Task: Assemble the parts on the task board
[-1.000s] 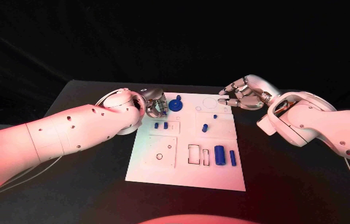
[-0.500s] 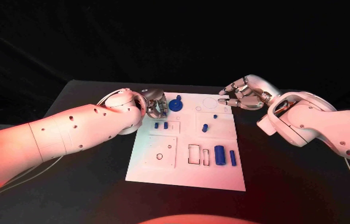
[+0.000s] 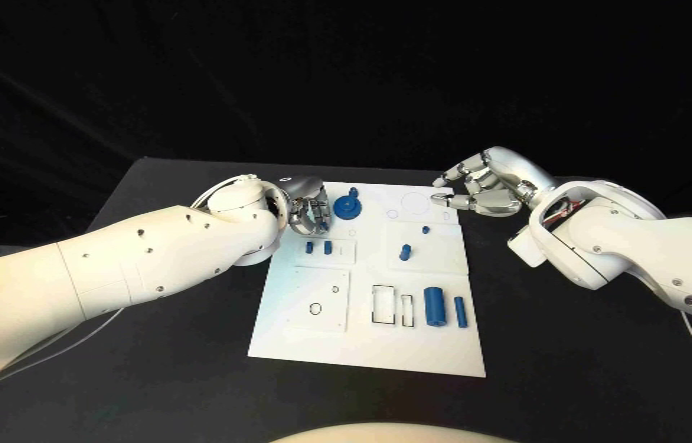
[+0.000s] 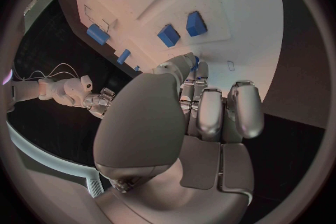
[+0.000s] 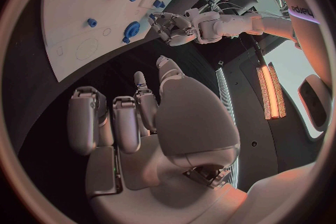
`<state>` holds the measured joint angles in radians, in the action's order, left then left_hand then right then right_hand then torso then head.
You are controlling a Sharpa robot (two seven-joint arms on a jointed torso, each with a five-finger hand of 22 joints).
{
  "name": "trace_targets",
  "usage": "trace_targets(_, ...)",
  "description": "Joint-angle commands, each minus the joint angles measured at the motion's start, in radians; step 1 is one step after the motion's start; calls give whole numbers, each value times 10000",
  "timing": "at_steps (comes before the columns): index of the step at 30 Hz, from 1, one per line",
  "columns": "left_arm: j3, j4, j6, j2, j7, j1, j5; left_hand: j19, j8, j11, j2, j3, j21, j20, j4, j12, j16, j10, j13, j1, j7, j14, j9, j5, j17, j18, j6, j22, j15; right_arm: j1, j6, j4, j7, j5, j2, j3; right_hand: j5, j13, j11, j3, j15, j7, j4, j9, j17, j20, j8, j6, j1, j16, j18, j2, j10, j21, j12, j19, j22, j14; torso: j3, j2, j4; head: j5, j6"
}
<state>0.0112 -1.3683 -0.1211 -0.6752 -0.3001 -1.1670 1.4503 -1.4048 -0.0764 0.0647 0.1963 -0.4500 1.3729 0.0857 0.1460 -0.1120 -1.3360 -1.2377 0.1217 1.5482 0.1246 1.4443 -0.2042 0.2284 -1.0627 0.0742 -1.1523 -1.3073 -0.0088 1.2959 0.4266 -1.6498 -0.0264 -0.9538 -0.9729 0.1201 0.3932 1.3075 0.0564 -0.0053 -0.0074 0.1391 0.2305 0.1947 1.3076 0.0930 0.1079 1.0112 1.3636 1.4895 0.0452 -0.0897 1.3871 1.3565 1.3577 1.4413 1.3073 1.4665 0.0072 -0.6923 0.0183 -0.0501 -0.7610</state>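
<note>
The white task board (image 3: 296, 333) lies in the middle of the black table. My left hand (image 3: 306, 209) hovers over its far left part, just left of a blue gear-shaped part (image 3: 346, 205). Its fingers (image 4: 210, 106) are curled, and a small blue part (image 4: 198, 60) sits pinched at their tips; the same small blue part (image 5: 151, 18) shows at the left hand (image 5: 173, 27) in the right wrist view. My right hand (image 3: 480, 188) hangs at the board's far right corner, fingers (image 5: 126, 120) curled in on nothing.
Two small blue blocks (image 3: 317, 247) stand just near of the left hand. A small peg (image 3: 427, 230) and a short cylinder (image 3: 405, 253) lie mid-board. A thick cylinder (image 3: 434, 306) and a thin one (image 3: 460, 310) lie at the near right, beside empty outlined slots (image 3: 384, 303).
</note>
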Motion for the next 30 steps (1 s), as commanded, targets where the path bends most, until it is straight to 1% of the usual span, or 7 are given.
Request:
trace_targets(1, -1, -3, 196, 23, -33, 2, 60, -56, 28, -6, -10, -42, 31, 8, -1, 41, -63, -71, 12, -109, 17, 42, 4, 14, 5, -130, -77, -704, -1, -6, -28, -12, -60, -89, 6, 0, 67, 350, -18, -47, -90, -18, -21, 14, 1224, -4, 70, -28, 4, -36, 100, 33, -14, -31, -26, -37, 1278, 680, -2, 0, 4, 0, -8)
trace_targets(9, -7, 33, 189, 57, 39, 2, -41, -64, 79, 13, 36, -57, 43, 8, -27, 108, -65, -38, 6, -188, 39, 40, 40, 12, 25, -134, -19, -719, 7, -6, -32, -18, -61, -89, 10, 0, 67, 350, -18, -47, -90, -18, -21, 14, 1224, -4, 70, -28, 4, -36, 100, 33, -14, -31, -26, -37, 1278, 680, 2, -2, -2, 9, -4)
trace_targets(12, -12, 50, 227, 74, 32, 3, -72, -96, 154, 40, 86, -85, 86, 21, -38, 169, -66, -21, 4, -277, 77, 37, 115, 15, 46, -148, 167, -764, 29, -6, -32, -22, -61, -89, 7, 0, 67, 350, -18, -47, -90, -18, -21, 14, 1224, -4, 70, -28, 4, -36, 100, 33, -14, -31, -26, -37, 1278, 680, 4, -2, -4, 10, 2)
trace_targets(17, -20, 85, 335, 92, -27, 5, -99, -154, 163, 72, 168, -114, 158, 45, -34, 259, -47, 22, 4, -417, 109, 20, 221, 12, 119, -170, 401, -840, 57, -6, -31, -28, -56, -89, -4, 0, 67, 350, -18, -47, -90, -18, -21, 14, 1224, -4, 70, -28, 4, -36, 100, 33, -14, -31, -26, -37, 1278, 680, 5, -5, -8, 18, -7)
trace_targets(21, -22, 107, 338, 99, -53, 7, -107, -145, 164, 87, 188, -128, 148, 55, -33, 293, -42, 46, 4, -460, 121, 14, 258, 12, 140, -167, 474, -832, 66, -6, -31, -31, -53, -89, -9, 0, 103, 323, -18, -61, -91, -18, -12, 15, 1207, -6, 72, -35, -1, -50, 103, 27, -33, -49, -50, -41, 1272, 676, 5, 4, 2, 31, -8)
trace_targets(30, -24, 116, 314, 86, -111, 7, -112, -138, 167, 96, 222, -157, 141, 68, -46, 321, -36, 44, 14, -503, 138, 6, 322, 13, 168, -164, 613, -829, 76, -6, -24, -28, -53, -89, -14, 0, 103, 323, -18, -61, -91, -18, -12, 15, 1207, -6, 72, -35, -1, -50, 103, 27, -33, -49, -50, -41, 1272, 676, 1, 2, -2, 29, -11)
